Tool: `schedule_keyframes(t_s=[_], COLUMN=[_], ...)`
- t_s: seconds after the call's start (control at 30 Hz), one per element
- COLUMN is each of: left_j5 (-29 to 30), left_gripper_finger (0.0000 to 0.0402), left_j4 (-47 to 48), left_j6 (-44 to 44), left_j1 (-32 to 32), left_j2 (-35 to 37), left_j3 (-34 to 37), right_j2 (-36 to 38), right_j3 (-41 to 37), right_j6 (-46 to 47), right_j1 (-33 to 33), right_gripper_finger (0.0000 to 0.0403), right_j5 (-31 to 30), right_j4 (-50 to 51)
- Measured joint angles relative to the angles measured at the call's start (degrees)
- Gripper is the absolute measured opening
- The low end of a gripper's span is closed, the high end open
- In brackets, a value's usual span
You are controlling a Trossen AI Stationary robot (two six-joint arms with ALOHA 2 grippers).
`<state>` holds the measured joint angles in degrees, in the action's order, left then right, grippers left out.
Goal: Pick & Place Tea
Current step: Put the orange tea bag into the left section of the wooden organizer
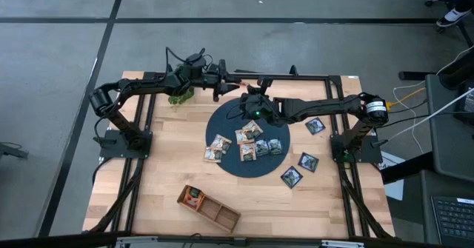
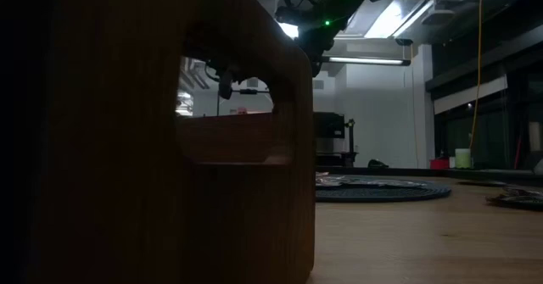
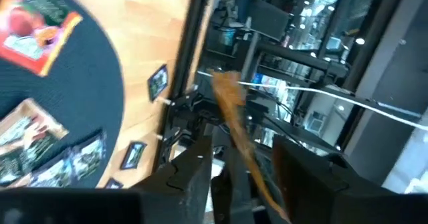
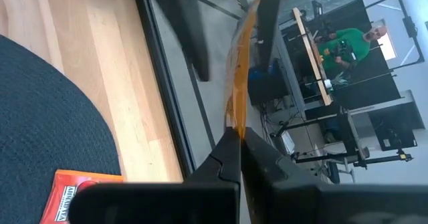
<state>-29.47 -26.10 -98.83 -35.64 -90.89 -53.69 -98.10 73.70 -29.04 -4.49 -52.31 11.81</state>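
An orange tea sachet point(image 4: 238, 63) is held in the air over the far edge of the round dark mat point(image 1: 229, 122), edge-on to both wrist cameras. My right gripper point(image 4: 234, 140) is shut on it. My left gripper point(image 3: 244, 177) is open, and its fingers point(image 4: 195, 43) stand on either side of the sachet's point(image 3: 231, 110) free end. In the high view the left gripper point(image 1: 230, 87) and the right gripper point(image 1: 249, 100) meet tip to tip. Several more sachets point(image 1: 247, 135) lie flat on the mat, and three dark ones point(image 1: 307, 161) lie on the wood to its right. My right gripper pinches the orange sachet between its two shut fingers at one end point(image 4: 233, 120). The sachet is lifted clear of the mat and sticks out past the fingertips toward the left gripper.
A long brown compartment tray point(image 1: 211, 209) lies near the table's front edge with an orange sachet point(image 1: 192, 197) in one end. Its end wall point(image 2: 153, 148) fills the low view's foreground. A green plant point(image 1: 179, 96) sits under the left arm. A person point(image 4: 348, 47) sits beyond the table.
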Motion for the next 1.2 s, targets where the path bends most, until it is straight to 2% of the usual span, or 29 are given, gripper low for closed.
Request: schedule_keyframes(t_s=[0.27,0.33,0.47,0.63,0.77,0.9,0.97,1.2], left_j5=[0.0,0.0,-0.1,-0.5,-1.2,-2.3,-3.3,-13.8], left_gripper_finger=[0.0026,0.0008,0.0007,0.0004,0.0003,0.0003,0.0003,0.0003], left_j4=[0.2,0.2,0.2,0.2,0.3,1.5,2.3,5.9], left_j6=[1.9,2.0,3.4,4.1,5.3,8.0,11.0,28.7], left_j1=[-0.2,-0.2,-0.2,-0.2,-0.5,-1.4,-1.9,-2.4], left_j2=[0.0,0.0,0.0,0.0,0.0,0.0,0.0,0.0], left_j3=[0.0,0.0,0.0,0.0,0.0,0.0,0.0,0.0], right_j2=[0.0,0.0,0.0,0.0,0.0,0.0,0.5,4.4], right_j3=[0.0,0.0,0.0,0.0,0.0,0.0,0.0,0.1], right_j6=[0.0,0.0,0.3,4.8,9.9,19.2,27.4,57.7], right_j1=[0.0,0.0,0.1,0.7,2.1,3.7,4.1,3.2], right_gripper_finger=[0.0002,0.0002,0.0013,0.0054,0.0090,0.0128,0.0146,0.0185], right_j5=[0.0,0.0,0.0,0.4,4.7,6.0,6.9,21.2], right_j4=[0.0,0.0,0.0,0.0,0.1,0.2,1.8,11.1])
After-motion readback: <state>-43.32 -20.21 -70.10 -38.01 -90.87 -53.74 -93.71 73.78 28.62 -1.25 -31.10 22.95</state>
